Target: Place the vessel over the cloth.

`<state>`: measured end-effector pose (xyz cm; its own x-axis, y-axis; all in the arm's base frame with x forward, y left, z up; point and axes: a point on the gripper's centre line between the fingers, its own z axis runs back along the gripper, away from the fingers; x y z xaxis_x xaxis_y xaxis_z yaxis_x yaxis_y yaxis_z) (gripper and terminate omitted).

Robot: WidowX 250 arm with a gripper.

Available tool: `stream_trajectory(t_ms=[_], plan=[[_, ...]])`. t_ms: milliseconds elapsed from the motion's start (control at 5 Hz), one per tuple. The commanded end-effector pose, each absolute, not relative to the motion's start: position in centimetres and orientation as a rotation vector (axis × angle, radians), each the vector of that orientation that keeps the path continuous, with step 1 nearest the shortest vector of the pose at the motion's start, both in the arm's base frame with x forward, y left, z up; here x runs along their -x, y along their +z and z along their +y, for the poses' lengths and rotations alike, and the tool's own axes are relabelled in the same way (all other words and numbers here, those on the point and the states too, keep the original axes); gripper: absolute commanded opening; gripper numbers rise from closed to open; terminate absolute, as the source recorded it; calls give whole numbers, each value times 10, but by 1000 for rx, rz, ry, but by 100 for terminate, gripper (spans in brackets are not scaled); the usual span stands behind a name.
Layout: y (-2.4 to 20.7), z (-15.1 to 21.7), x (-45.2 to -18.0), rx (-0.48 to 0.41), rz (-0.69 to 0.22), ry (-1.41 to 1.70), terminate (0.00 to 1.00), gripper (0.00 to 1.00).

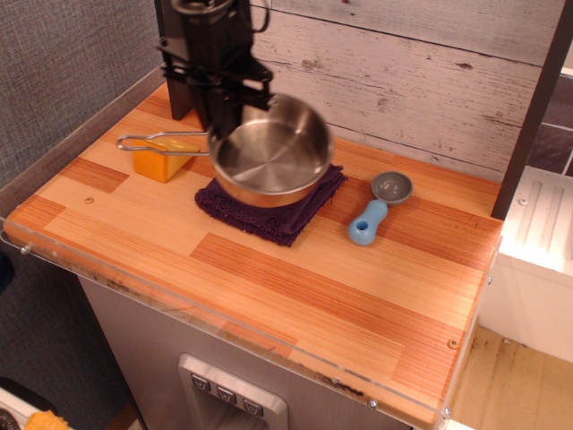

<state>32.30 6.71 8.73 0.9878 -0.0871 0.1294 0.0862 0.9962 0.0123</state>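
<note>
The shiny steel vessel [269,152] hangs tilted just above the dark purple cloth [269,215], covering most of it. Its wire-loop handle [161,140] points left over the yellow wedge. My black gripper [218,115] is shut on the vessel's left rim by the handle's root. Only the cloth's front and right edges and part of its left edge show below the vessel. I cannot tell whether the vessel touches the cloth.
A yellow wedge [154,162] lies left of the cloth. A small grey scoop with a blue handle [376,208] lies to the right. A dark post [175,90] stands at the back left. A clear plastic lip [224,313] lines the table's front edge.
</note>
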Motion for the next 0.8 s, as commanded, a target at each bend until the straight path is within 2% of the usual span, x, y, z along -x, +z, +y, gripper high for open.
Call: stream_trajectory(t_ms=[0, 200, 600], plan=[[77, 86, -336, -1, -128, -43, 0, 0], [67, 83, -341, 0, -116, -46, 0, 0], [62, 70, -354, 16, -132, -73, 0, 0]])
